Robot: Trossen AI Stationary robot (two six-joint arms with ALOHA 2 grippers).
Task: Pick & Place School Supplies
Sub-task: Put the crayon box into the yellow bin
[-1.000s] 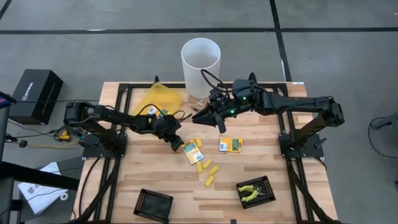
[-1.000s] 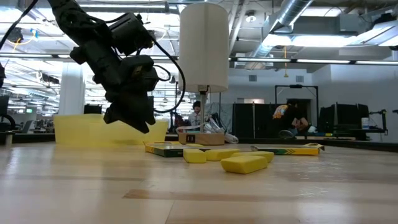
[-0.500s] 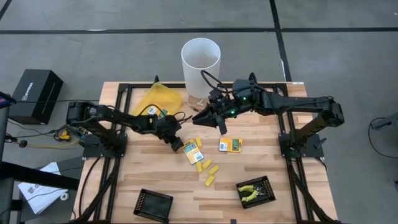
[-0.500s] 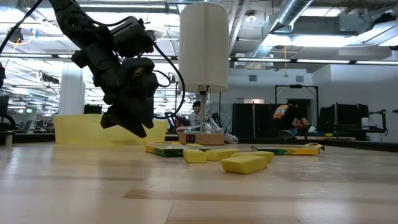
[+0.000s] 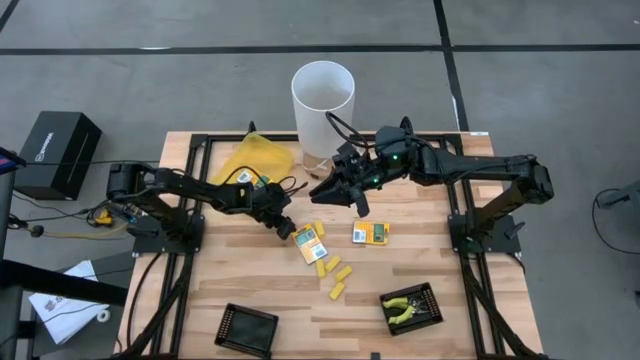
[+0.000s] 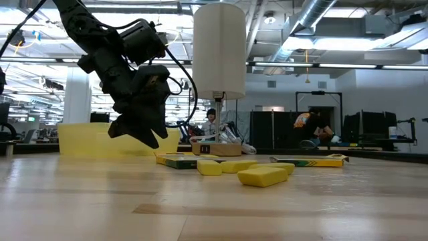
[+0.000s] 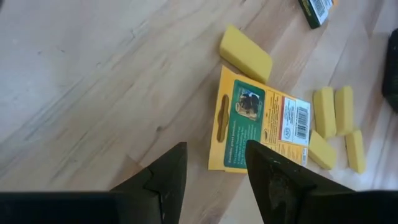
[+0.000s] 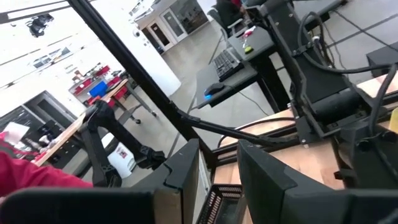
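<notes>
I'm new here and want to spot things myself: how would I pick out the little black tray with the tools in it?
Find the wooden table, then look to its front edge, the one far from the tall white tube. Two square black trays sit there. The one you want is on the right arm's side and holds yellow-green pliers; the other tray looks empty.

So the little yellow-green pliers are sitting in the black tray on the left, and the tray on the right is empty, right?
Swapped. The high view shows the pliers in the right black tray; the left black tray holds nothing.
</notes>
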